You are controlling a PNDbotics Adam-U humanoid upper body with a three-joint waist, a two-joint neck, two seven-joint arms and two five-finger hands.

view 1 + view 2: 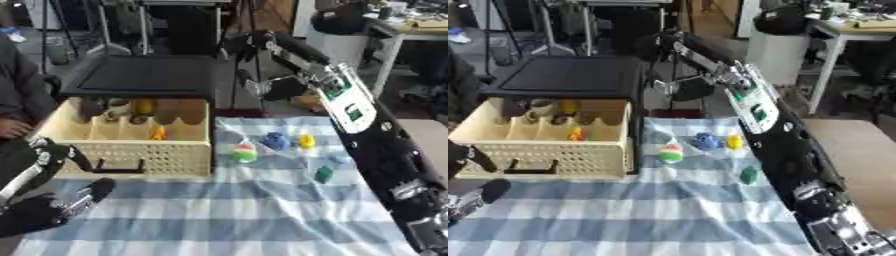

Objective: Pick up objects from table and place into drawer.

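No toy is being held, so the step in hand is judged to be the reach for the next toy. The right hand (262, 41) is held up high and far out, past the back edge of the surface (227, 220). Its fingers can be made out there, spread open. Nothing is seen in it.

The toys are laid on the checked cloth, below that hand and closer to the robot. A green and white ball (245, 152) is seen nearest the drawer (131, 157). A blue toy (276, 141) and a yellow toy (306, 141) are just beside each other. A small green block (325, 174) is set close under the right arm.

The drawer is pulled open, down and to the left of the raised hand. Some small things are already kept inside it.

The left hand (48, 212) is held up at the near left corner. Its state cannot be told.

Next, the right hand would need to be brought down and back to a toy, closed around it, then carried left over the drawer.
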